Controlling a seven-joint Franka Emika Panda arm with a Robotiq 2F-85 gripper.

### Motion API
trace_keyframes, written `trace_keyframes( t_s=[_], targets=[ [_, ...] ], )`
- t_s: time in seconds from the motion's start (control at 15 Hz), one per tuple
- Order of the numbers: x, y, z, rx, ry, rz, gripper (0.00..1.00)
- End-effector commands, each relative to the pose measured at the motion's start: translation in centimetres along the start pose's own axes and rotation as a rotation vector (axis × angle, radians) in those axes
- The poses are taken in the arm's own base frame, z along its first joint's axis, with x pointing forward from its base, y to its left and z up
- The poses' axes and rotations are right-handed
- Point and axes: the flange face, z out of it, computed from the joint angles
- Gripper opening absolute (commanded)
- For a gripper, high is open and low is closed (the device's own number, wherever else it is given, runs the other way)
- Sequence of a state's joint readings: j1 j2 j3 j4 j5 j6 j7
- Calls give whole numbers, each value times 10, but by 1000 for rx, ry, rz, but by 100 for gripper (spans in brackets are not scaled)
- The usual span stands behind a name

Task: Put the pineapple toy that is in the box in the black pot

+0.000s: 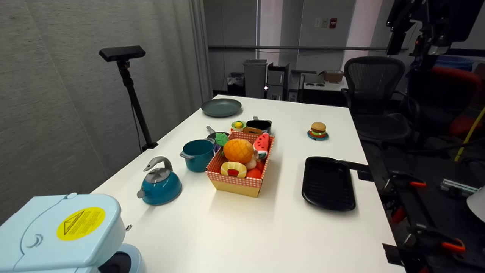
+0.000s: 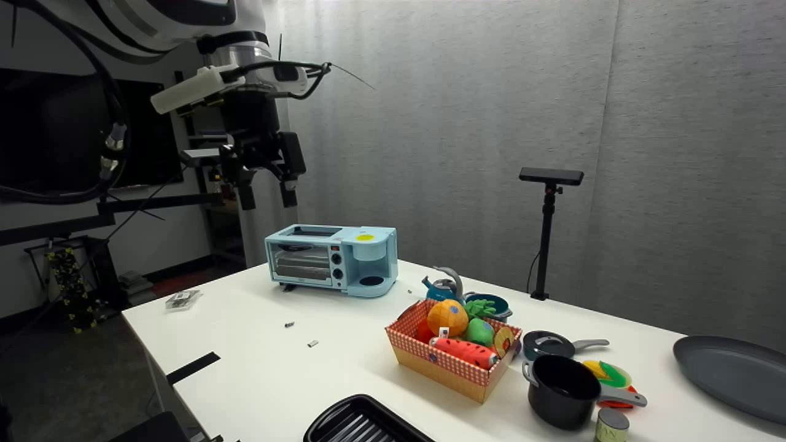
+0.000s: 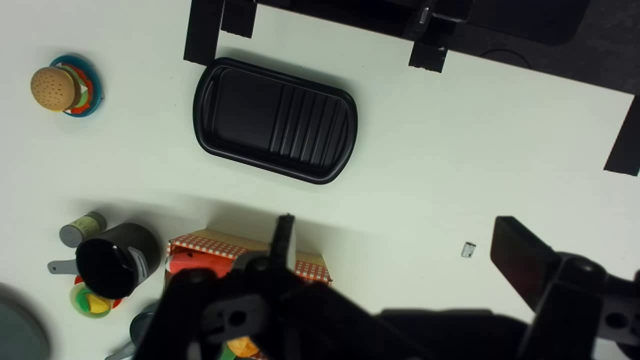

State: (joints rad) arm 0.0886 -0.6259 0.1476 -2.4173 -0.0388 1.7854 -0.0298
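The box [image 1: 237,187] with red-checked sides stands mid-table and is full of toy food; it shows in both exterior views [image 2: 439,368]. The pineapple toy [image 1: 238,151], an orange quilted body with green leaves, lies on top in the box; it also shows in an exterior view [image 2: 447,317]. In the wrist view my gripper hides most of the box [image 3: 210,245]. The black pot [image 2: 562,399] with grey handles stands beside the box's end; it also shows in the wrist view [image 3: 107,262]. My gripper [image 2: 268,197] is open and empty, high above the table [image 3: 395,222].
A black tray [image 3: 245,105] lies beside the box. A teal pot [image 1: 199,155] and kettle [image 1: 161,187] stand close to the box. A burger [image 1: 318,131], a can [image 2: 611,425], a lidded pan [image 2: 548,345], a large plate [image 1: 221,107] and a toaster oven [image 2: 331,258] also stand around.
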Motion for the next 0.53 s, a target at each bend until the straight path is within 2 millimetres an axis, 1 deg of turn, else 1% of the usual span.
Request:
trace_keyframes(
  t_s=[0.0, 0.27, 0.47],
  targets=[
    [3, -2, 0, 0, -4, -5, 100],
    [11, 2, 2, 2, -13, 0, 100],
    [19, 9, 1, 8, -14, 6, 100]
  ],
)
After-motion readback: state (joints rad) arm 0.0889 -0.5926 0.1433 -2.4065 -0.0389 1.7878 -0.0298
